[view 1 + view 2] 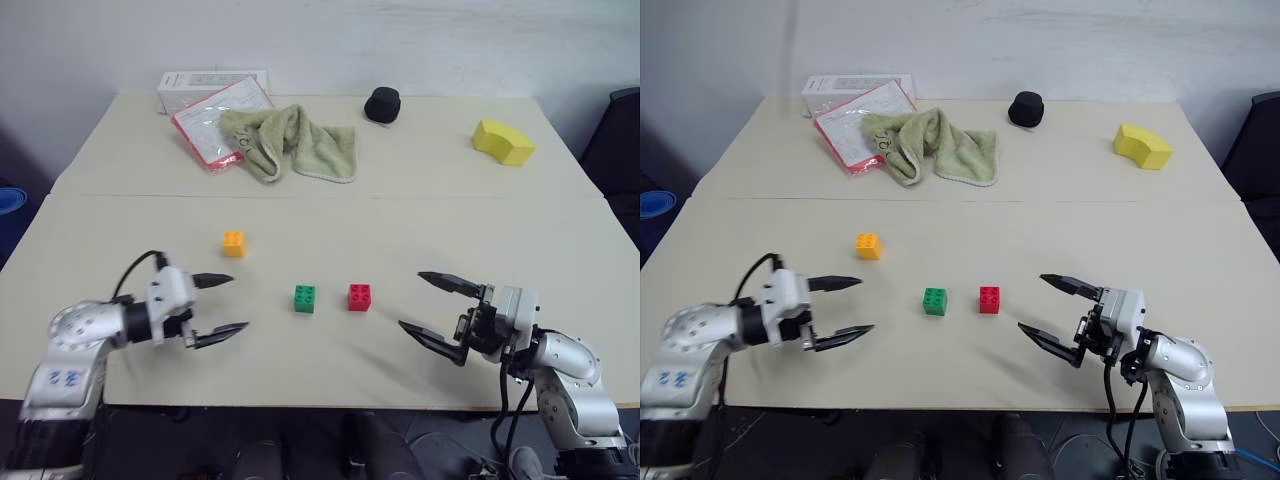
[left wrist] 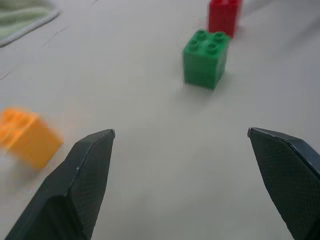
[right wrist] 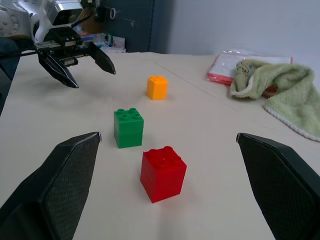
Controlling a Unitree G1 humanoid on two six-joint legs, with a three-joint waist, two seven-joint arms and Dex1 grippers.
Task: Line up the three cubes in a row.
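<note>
Plastic studded orange cube point(image 1: 233, 243), green cube point(image 1: 304, 298), red cube point(image 1: 359, 297)

Green towel point(image 1: 290, 140) over papers point(image 1: 215, 120), black, perhaps cap-like object point(image 1: 382, 104), yellow wedge point(image 1: 503, 141).

This looks like a lab or plain test room: a bare cream worktop point(image 1: 400, 230) set against a blank white wall, carrying loose props, namely a crumpled green towel point(image 1: 290, 140), a bagged sheet of paper point(image 1: 215, 120) and a yellow block point(image 1: 503, 141) (nothing domestic about it), with a dark cabinet point(image 3: 132, 25) behind.
</note>
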